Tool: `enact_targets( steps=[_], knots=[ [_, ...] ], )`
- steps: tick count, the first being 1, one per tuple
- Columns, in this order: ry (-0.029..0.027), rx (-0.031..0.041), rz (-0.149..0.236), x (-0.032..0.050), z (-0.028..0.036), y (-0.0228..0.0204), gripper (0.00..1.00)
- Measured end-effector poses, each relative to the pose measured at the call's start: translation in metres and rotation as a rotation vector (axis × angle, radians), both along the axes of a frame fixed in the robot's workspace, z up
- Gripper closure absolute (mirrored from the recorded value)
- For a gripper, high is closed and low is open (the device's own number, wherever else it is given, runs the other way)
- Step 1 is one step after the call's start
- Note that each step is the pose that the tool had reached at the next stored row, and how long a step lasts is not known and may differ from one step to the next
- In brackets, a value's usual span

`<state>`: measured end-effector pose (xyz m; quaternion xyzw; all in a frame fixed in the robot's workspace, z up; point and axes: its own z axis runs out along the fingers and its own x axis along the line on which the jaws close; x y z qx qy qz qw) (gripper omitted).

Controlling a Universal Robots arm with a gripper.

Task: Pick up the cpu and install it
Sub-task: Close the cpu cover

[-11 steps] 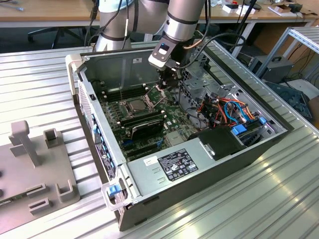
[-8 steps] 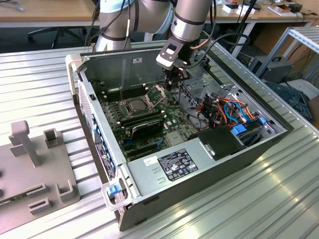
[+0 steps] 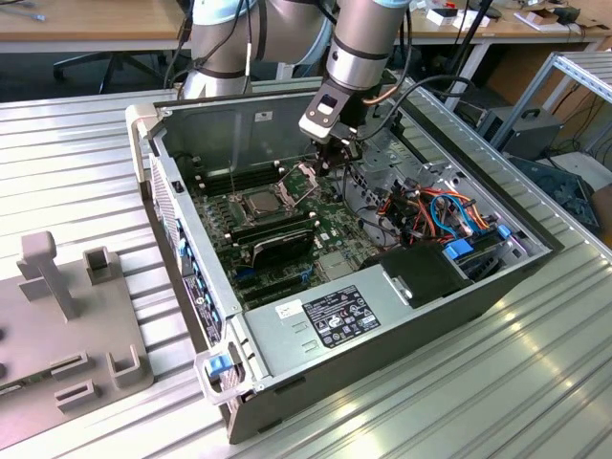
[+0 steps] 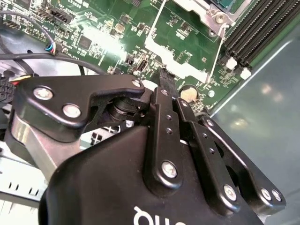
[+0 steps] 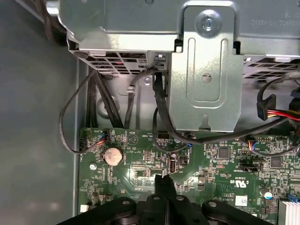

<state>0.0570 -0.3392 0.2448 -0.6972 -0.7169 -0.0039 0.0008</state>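
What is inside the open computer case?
A green motherboard, coloured cables, a grey power supply and the gripper above the board. The power supply covers whatever lies beneath it.

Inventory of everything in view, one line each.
case: one, grey, open on ribbed table
motherboard: one, green, inside case
cpu: one, silvery, seated mid-motherboard
socket frame: one, metal, swung open beside cpu
card: one, black, beside cpu
power supply: one, grey, case's near edge
cables: several, orange and blue, exterior view's right
fixture: one, grey, exterior view's left
arm: one, silver-grey, over case
gripper: one, black, shut, above motherboard near frame
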Motion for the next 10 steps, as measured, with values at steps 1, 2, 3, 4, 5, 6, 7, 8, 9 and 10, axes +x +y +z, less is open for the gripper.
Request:
enact_targets(
  steps=[1, 2, 3, 4, 5, 6, 7, 8, 9, 10],
  knots=[
    [0.0000, -0.0004, 0.000, 0.0000, -0.0012, 0.0000, 0.89],
    [0.0001, -0.0008, 0.000, 0.0000, -0.0028, 0.0000, 0.89],
    [0.0001, -0.0009, 0.000, 0.0000, -0.0027, 0.0000, 0.89],
    [0.0001, -0.0010, 0.000, 0.0000, -0.0027, 0.0000, 0.89],
    [0.0001, -0.0011, 0.000, 0.0000, -0.0027, 0.0000, 0.89],
    [0.0001, -0.0009, 0.000, -0.0002, -0.0028, 0.0000, 0.89],
    [0.0000, -0.0007, 0.000, -0.0009, -0.0029, 0.0000, 0.89],
    [-0.0001, -0.0007, 0.000, -0.0030, -0.0029, 0.0001, 0.89],
    [0.0000, -0.0008, 0.000, -0.0063, -0.0029, 0.0000, 0.89],
    [-0.0003, -0.0007, 0.000, -0.0098, -0.0029, 0.0001, 0.89]
  ],
)
